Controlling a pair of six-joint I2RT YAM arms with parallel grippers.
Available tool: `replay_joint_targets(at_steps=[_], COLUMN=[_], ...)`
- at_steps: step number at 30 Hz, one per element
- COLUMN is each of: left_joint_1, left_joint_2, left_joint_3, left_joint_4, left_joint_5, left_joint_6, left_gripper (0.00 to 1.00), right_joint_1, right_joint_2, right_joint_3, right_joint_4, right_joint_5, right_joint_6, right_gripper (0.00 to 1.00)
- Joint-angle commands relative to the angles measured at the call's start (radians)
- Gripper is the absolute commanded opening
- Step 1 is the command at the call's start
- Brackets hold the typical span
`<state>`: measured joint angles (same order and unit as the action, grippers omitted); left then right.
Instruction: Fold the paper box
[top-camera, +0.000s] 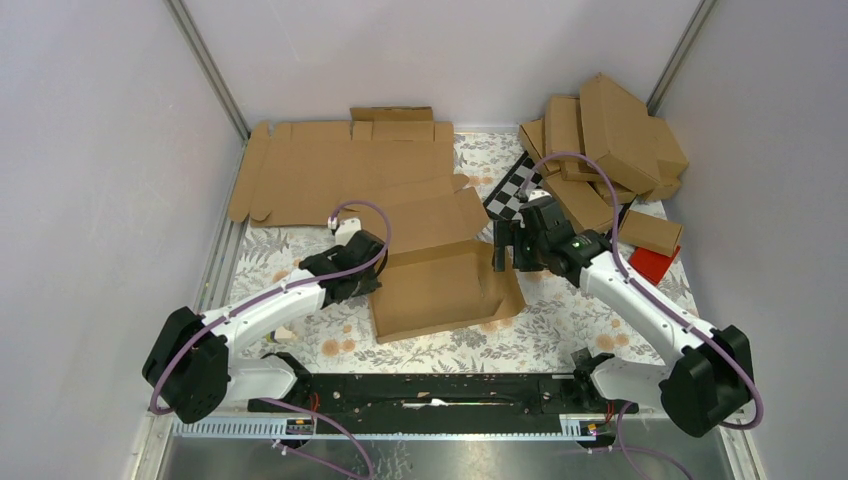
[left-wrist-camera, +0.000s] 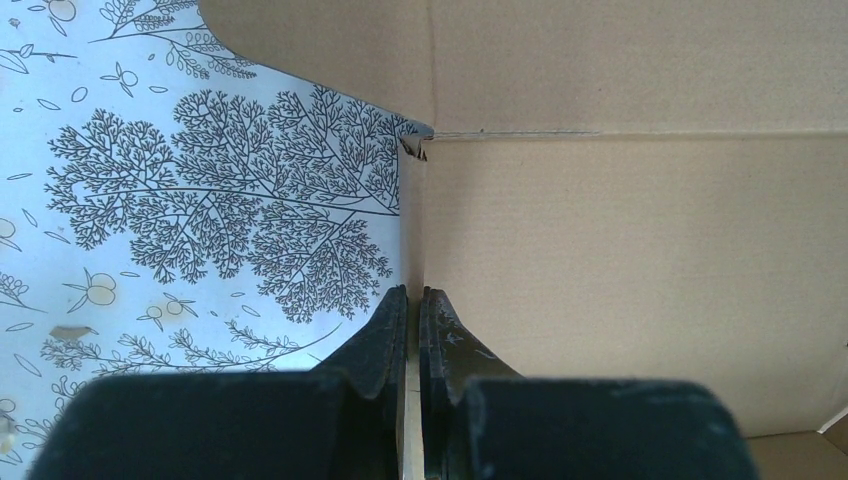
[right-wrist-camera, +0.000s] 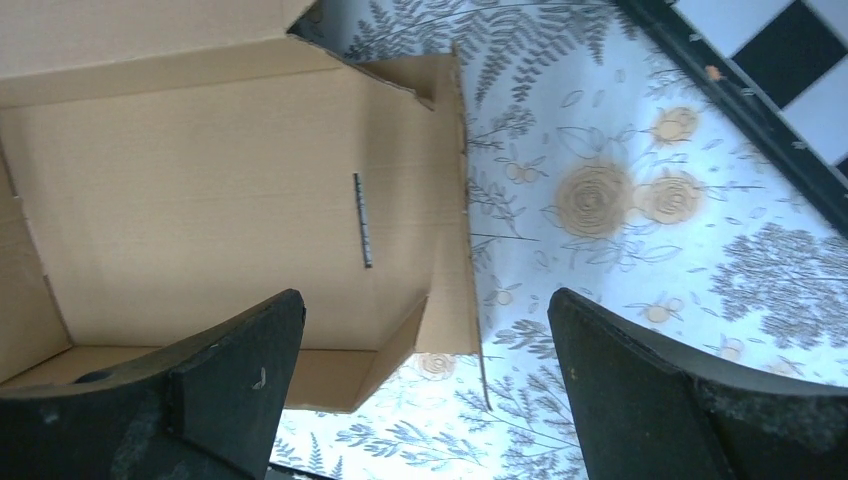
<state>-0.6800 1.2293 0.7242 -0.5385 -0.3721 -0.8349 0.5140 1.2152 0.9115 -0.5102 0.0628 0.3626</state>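
The paper box (top-camera: 440, 280) is a brown cardboard piece, partly folded, lying mid-table on the floral cloth. My left gripper (top-camera: 368, 272) is shut on the box's raised left side wall; in the left wrist view the thin wall (left-wrist-camera: 411, 240) runs edge-on between the fingertips (left-wrist-camera: 392, 325). My right gripper (top-camera: 505, 248) is open, hovering above the box's right side wall; in the right wrist view that wall (right-wrist-camera: 452, 200) stands between the spread fingers (right-wrist-camera: 235, 350), touching neither. The box floor (right-wrist-camera: 200, 200) shows a small dark slot.
A large flat cardboard sheet (top-camera: 340, 165) lies at the back left. A heap of folded cardboard boxes (top-camera: 610, 140) sits back right, with a black-and-white checkered board (top-camera: 512, 190) and a red object (top-camera: 654, 264) near it. Grey walls enclose the table.
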Motion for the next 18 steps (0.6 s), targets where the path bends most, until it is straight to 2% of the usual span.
replay_joint_targets(at_steps=[1,3,7,11,14,18], left_joint_1=[0.002,0.002,0.003,0.002,0.002,0.002], left_joint_2=[-0.032,-0.038,-0.046,-0.049,-0.050,-0.050], left_joint_3=[0.061,0.061,0.060,0.057,0.054,0.054], left_joint_4=[0.002,0.002,-0.005,-0.009,-0.009,-0.009], left_joint_5=[-0.025,-0.023,-0.023,-0.016,-0.011,-0.013], left_joint_6=[0.011,0.018,0.026,0.023,0.022,0.027], left_gripper=[0.00,0.00,0.00,0.00,0.00,0.00], right_joint_1=[-0.005,-0.005,-0.005,-0.005,-0.005,-0.005], right_joint_2=[-0.067,-0.063,-0.016,0.042,0.075,0.129], right_joint_3=[-0.007,-0.012,-0.003,0.007,0.006,0.005], right_joint_4=[-0.041,-0.032,-0.012,0.000,0.030,0.059], right_joint_5=[0.111,0.110,0.067,0.126,0.145,0.111], right_joint_6=[-0.036,-0.034,-0.017,-0.013,-0.006,0.000], right_gripper=[1.00,0.98,0.86,0.86,0.82,0.70])
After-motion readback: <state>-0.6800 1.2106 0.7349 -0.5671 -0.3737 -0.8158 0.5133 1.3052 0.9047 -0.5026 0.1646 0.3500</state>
